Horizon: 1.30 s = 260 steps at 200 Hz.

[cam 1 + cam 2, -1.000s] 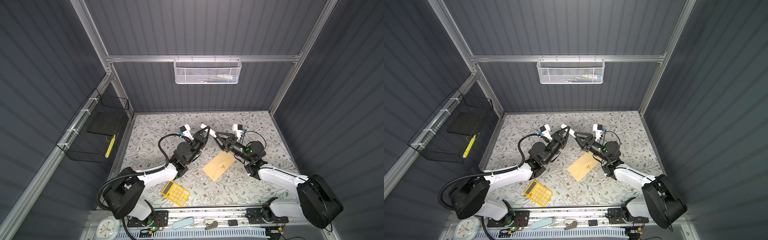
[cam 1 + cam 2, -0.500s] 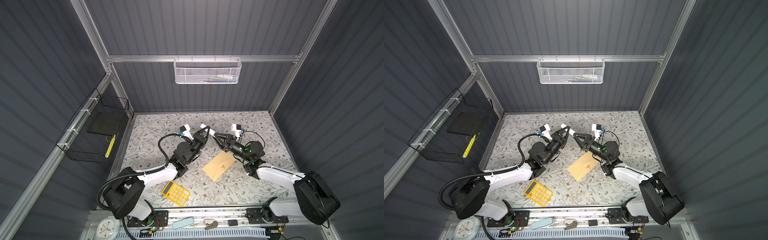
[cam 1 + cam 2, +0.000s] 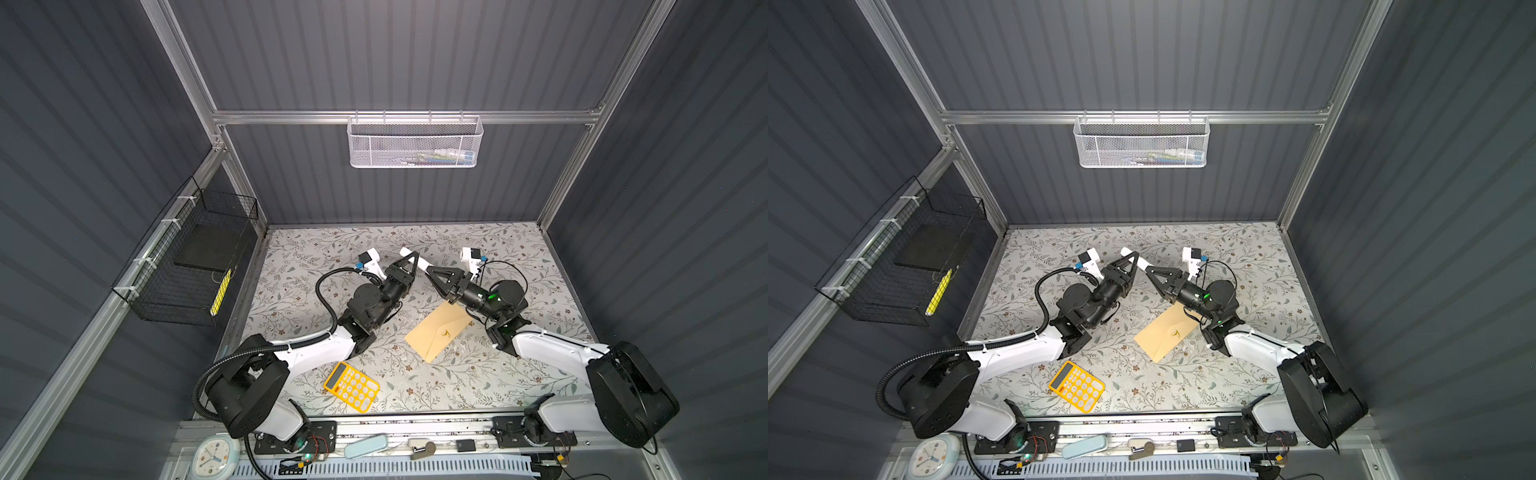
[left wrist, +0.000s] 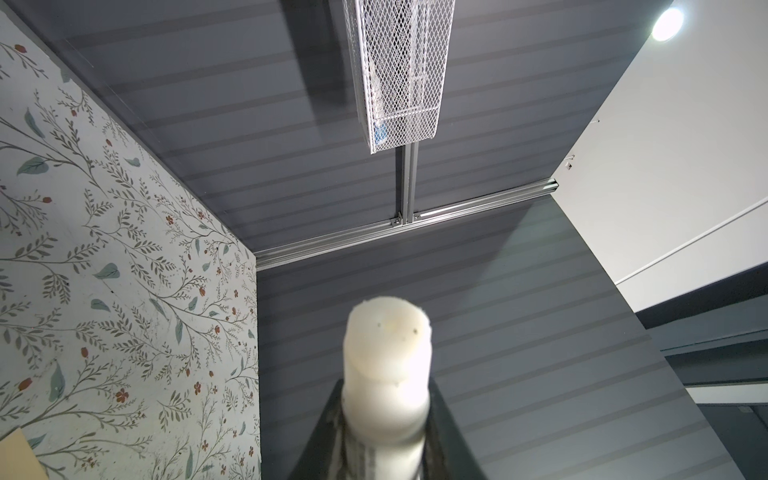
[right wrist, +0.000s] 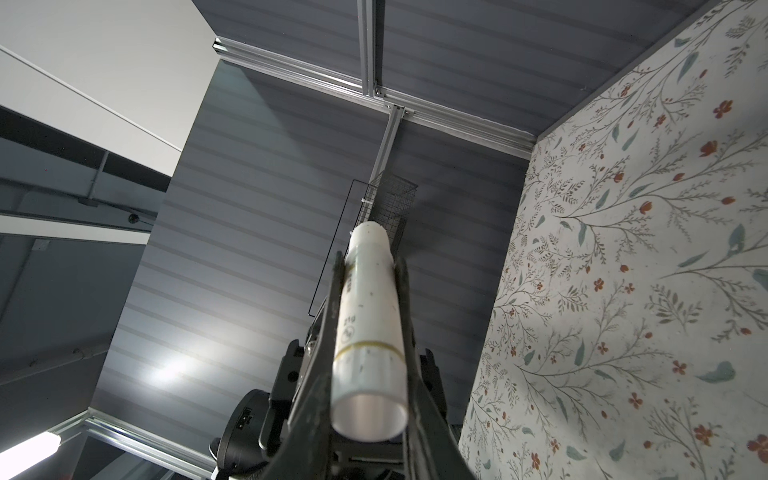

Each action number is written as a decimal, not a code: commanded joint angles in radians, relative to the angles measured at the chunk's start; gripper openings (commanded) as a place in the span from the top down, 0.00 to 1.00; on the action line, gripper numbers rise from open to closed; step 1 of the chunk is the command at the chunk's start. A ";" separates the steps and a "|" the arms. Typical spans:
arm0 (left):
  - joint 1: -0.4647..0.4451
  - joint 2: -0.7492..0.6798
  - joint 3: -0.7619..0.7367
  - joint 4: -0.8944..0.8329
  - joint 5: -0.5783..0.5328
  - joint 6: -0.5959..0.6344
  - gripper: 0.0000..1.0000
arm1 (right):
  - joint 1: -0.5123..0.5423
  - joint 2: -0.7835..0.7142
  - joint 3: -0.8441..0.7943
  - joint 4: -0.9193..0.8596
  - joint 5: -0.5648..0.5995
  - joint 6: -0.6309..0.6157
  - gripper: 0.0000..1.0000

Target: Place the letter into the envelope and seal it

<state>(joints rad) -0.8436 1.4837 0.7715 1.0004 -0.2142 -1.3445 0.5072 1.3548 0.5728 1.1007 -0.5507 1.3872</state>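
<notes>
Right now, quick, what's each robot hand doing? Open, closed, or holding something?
Left gripper: closed, holding the glue stick.
Right gripper: closed on the other end of the same glue stick.

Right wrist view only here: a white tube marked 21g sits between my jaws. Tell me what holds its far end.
Observer: In both top views the left gripper also clamps the glue stick, which bridges to the right gripper.
Operator: Report its far tip.
Observer: The left wrist view shows that end uncapped, bare glue exposed.
Operator: Now tell me what lies below.
Observer: The envelope lies flat on the table, just beneath the right arm.
</notes>
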 commanded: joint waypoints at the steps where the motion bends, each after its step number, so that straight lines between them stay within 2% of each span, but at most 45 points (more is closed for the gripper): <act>1: -0.013 -0.016 0.031 -0.072 0.020 0.005 1.00 | 0.005 -0.036 0.031 -0.072 -0.033 -0.070 0.81; 18: -0.012 -0.038 0.052 -0.157 0.024 0.017 1.00 | 0.005 -0.081 0.040 -0.206 -0.035 -0.156 0.82; 59: -0.013 -0.083 0.127 -0.416 0.021 0.047 1.00 | 0.023 -0.204 0.100 -0.657 0.039 -0.489 0.83; 108: -0.013 -0.063 0.209 -0.529 0.066 0.050 1.00 | 0.074 -0.229 0.207 -0.978 0.162 -0.834 0.81; 124: -0.012 -0.063 0.233 -0.574 0.075 0.060 1.00 | 0.090 -0.255 0.232 -1.048 0.205 -0.935 0.80; 150: -0.011 -0.064 0.256 -0.624 0.084 0.068 1.00 | 0.120 -0.281 0.263 -1.125 0.339 -1.087 0.80; 204: -0.011 -0.048 0.302 -0.698 0.109 0.090 1.00 | 0.211 -0.263 0.339 -1.245 0.520 -1.361 0.79; 260: -0.012 -0.023 0.324 -0.711 0.137 0.090 1.00 | 0.336 -0.243 0.362 -1.233 0.747 -1.581 0.71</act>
<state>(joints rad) -0.8551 1.4357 1.0531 0.2794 -0.1028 -1.2758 0.7784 1.1057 0.9165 -0.1173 0.1181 -0.0319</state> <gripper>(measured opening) 0.270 0.265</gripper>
